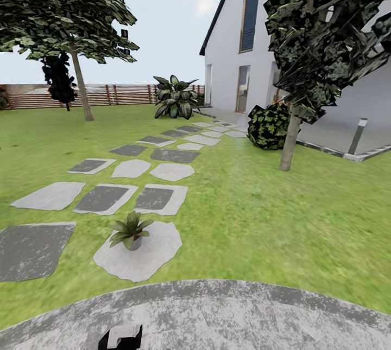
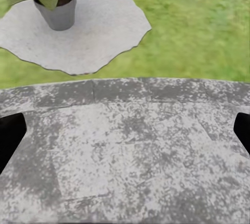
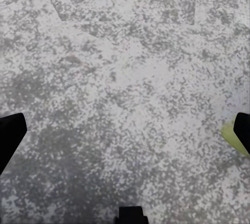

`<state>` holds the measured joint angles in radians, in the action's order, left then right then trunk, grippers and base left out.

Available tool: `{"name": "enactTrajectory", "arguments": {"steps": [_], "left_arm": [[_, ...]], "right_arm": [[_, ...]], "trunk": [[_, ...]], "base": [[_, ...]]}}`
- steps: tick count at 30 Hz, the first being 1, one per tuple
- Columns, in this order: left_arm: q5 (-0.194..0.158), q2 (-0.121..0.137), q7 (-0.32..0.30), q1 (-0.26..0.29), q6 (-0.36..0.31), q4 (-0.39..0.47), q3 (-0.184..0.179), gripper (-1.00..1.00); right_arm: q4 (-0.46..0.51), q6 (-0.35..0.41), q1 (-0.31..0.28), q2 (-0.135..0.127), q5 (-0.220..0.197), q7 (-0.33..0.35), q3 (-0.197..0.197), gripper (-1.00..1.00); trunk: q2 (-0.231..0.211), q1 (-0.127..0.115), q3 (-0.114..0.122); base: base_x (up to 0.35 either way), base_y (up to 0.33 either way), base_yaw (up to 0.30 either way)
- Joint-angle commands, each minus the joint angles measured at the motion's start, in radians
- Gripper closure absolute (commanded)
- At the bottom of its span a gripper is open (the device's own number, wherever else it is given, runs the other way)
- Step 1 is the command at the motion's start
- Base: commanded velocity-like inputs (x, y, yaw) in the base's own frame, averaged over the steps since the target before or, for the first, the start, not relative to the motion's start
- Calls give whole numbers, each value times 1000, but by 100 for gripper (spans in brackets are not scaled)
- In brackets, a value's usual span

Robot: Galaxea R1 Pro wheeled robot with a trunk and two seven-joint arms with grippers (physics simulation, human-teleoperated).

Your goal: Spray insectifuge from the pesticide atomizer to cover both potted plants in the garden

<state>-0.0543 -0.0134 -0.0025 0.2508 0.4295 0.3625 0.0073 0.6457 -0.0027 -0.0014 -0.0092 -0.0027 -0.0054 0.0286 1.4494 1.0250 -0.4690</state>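
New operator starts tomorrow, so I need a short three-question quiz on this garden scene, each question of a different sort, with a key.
1. True or false: the potted plant stands on the grass.
2. Multiple choice: what lies under the left gripper? A) lawn B) paved patio C) wooden deck
3. Fill in: behind the lawn, a brown slatted ___ runs past the tree.

Key
1. False: it stands on a pale stepping stone.
2. B. The dark fingertips sit wide apart at the picture's edges, with nothing between them.
3. fence
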Motion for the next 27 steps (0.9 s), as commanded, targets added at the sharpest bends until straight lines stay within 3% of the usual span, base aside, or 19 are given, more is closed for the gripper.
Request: {"name": "enactTrajectory", "arguments": {"steps": [1, 18, 27], "left_arm": [[-6, 0, -1, 1, 3, -2, 0, -100], [-7, 0, -1, 1, 3, -2, 0, -100], [-7, 0, -1, 1, 4, -2, 0, -100]], "right_arm": [[0, 0, 0, 0, -1, 0, 1, -100], [0, 0, 0, 0, -3, 0, 1, -100], [6, 0, 0, 3, -1, -1, 0, -100]], "trunk": [[1, 0, -1], [1, 0, -1], [1, 0, -1]], "base": [[0, 0, 245], [-54, 0, 245], [-43, 0, 32]]}}
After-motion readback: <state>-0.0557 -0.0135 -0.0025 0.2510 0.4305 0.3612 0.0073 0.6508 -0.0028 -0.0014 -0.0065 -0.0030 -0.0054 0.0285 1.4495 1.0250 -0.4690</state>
